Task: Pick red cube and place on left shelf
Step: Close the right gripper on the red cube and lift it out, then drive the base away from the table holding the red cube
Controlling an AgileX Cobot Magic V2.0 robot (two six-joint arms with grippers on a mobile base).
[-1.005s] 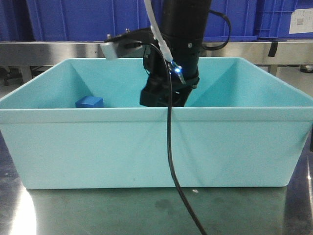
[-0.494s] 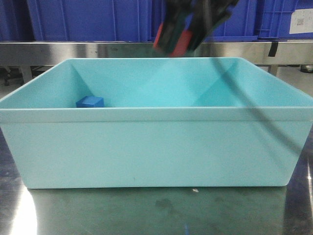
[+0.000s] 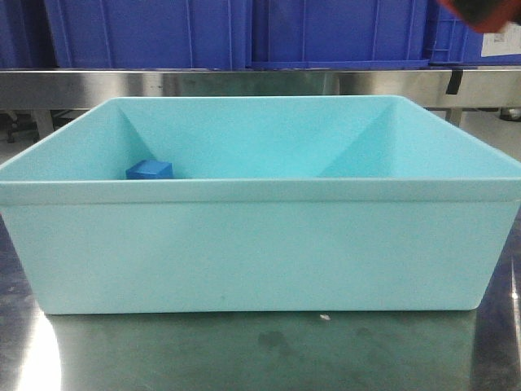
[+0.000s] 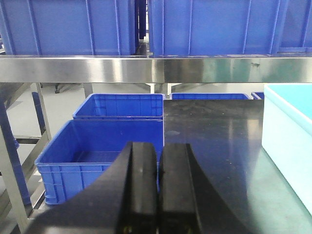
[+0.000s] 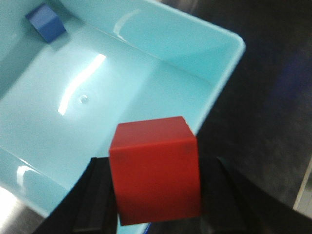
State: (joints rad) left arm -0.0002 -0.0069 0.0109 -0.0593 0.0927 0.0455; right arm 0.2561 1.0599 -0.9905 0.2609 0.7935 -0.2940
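Observation:
My right gripper (image 5: 156,197) is shut on the red cube (image 5: 155,170) and holds it in the air above the near right corner of the light teal tub (image 5: 58,112). In the front view only a red and dark blur of the cube (image 3: 491,11) shows at the top right corner. The left shelf (image 4: 146,69) is a steel rack with large dark-blue crates (image 4: 68,24) on its ledge; it also runs behind the tub in the front view (image 3: 163,83). My left gripper (image 4: 159,165) is shut and empty, facing the rack.
A small blue cube (image 3: 149,169) lies in the tub's far left corner, also seen from the right wrist (image 5: 46,22). The tub (image 3: 260,244) stands on a steel table (image 3: 260,350). Open blue crates (image 4: 97,151) sit low beside the dark tabletop (image 4: 214,141).
The right arm has risen out of the tub with the red cube and moved up and to the right, nearly out of the front view. The blue cube has not moved.

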